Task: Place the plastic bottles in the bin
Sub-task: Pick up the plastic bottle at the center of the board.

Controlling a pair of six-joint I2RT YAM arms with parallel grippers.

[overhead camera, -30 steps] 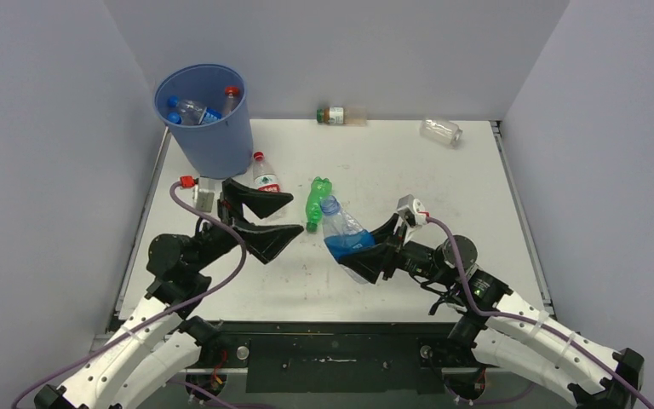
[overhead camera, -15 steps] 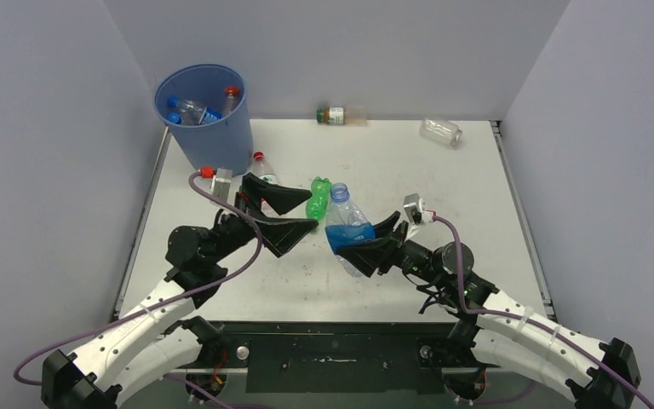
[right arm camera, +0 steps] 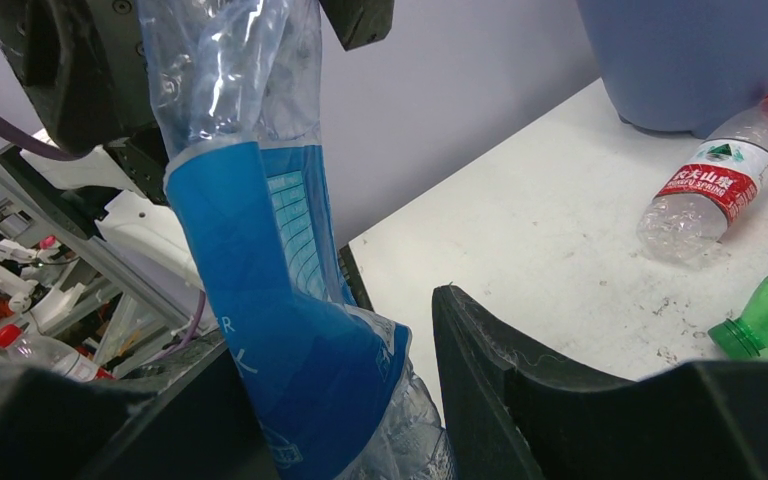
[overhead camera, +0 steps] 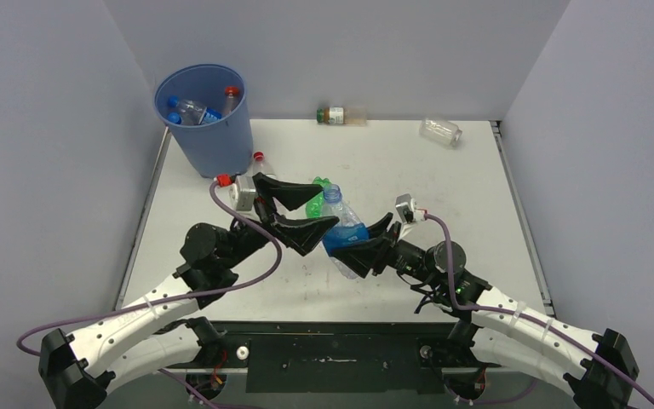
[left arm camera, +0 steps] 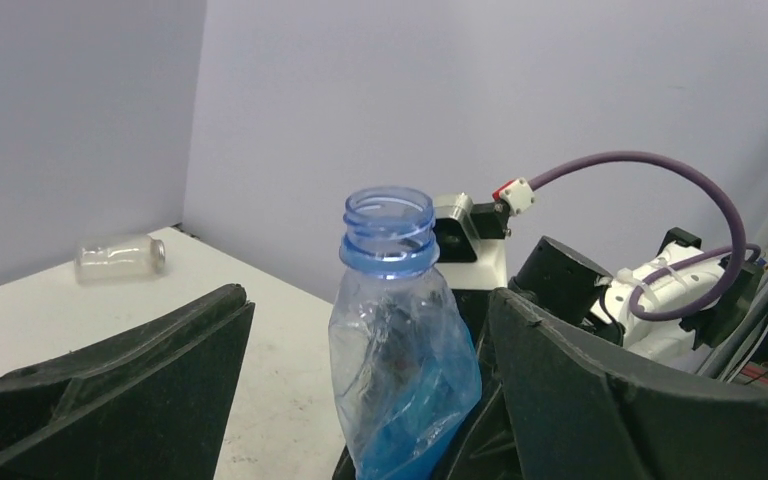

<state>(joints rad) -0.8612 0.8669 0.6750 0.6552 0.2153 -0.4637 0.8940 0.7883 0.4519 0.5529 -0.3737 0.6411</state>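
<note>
Light, crumpled bottle (overhead camera: 341, 228) is gripped low by right hand (overhead camera: 362, 249); its stiff neck is flanked by wide-open left hand (overhead camera: 322, 213).

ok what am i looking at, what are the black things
Two robot arms are bolted to a table. One picture looks down from above; the other two come from a camera on each wrist. The black wedges are jaws. The right arm has its jaws shut on an uncapped blue bottle; the left arm holds open jaws either side of its neck. On the table lie a green bottle, a red-labelled bottle, an amber bottle and a clear bottle at the back. The blue bin has bottles inside.
</note>
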